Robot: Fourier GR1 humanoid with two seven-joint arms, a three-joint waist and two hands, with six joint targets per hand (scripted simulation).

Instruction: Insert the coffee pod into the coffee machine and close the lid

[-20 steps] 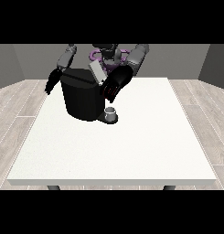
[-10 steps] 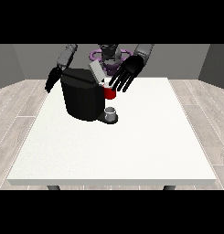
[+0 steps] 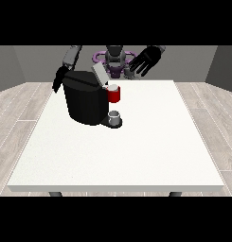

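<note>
Table (image 3: 136, 156), white, large, w/ coffee machine (image 3: 86, 101) at its far-left part: black body, lid (image 3: 99, 74) raised & tilted, not shut. Red thing at the machine (image 3: 114, 93) sits at the front under the lid; grey cup-like thing (image 3: 115, 115) on the machine's base just below it; can't tell if that grey thing is the coffee pod, so I give no location for the pod itself. My hand at the view's right (image 3: 145, 60): raised above the table's far edge, well apart from the machine, fingers spread & straight, holding nothing. My hand at the view's left (image 3: 58, 79): low beside the machine's far-left side, near or touching it (can't tell which), finger posture not readable. Step in hand, as I judge: insertion part looks over or nearly so, since the free hand carries nothing & the lid stands up; lid-closing not yet done. Next move calls for: bring the left-of-view hand up to the lid, press it fwd & down w/ flat fingers till it seats. Risk: lid is thin & angled, a push off-centre may slide past it; other hand could steady the body.
</note>
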